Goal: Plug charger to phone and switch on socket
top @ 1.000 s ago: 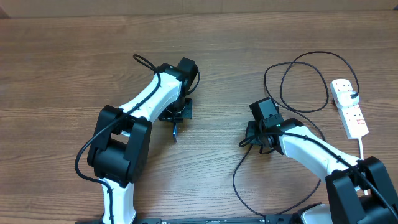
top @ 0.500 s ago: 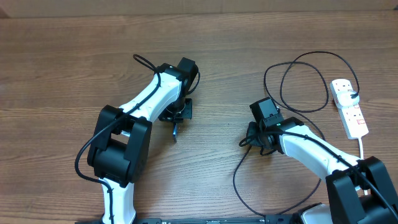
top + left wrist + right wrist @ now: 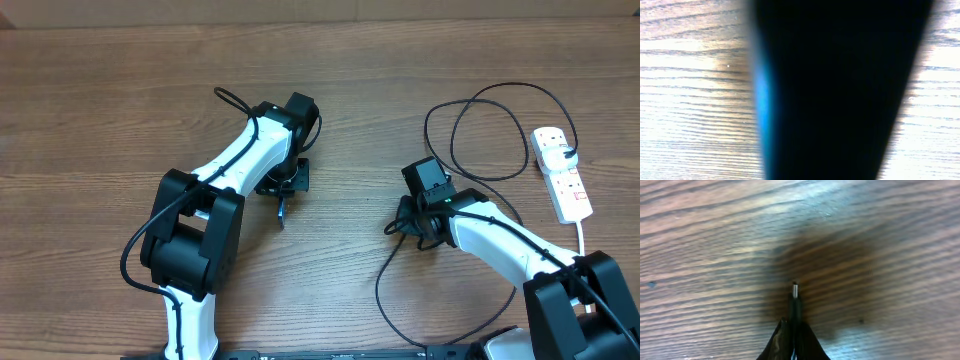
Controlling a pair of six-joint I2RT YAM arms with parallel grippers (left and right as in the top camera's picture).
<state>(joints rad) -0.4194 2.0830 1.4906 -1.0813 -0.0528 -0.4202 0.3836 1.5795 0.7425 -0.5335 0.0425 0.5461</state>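
My left gripper (image 3: 286,188) is shut on the phone (image 3: 282,210), which stands on its thin edge on the table, showing a blue sliver from overhead. In the left wrist view the phone (image 3: 840,90) fills the middle as a dark slab with a blue left edge and hides the fingers. My right gripper (image 3: 792,324) is shut on the charger connector (image 3: 794,300), whose small metal tip points forward just above the wood. From overhead the right gripper (image 3: 402,226) sits well to the right of the phone. The charger cable (image 3: 377,288) loops back to the white socket (image 3: 563,185).
The socket lies at the far right edge with a black plug (image 3: 568,153) in its top end and its thick white cord (image 3: 583,235) running down. Cable loops lie between the right arm and the socket. Bare wood separates the two grippers.
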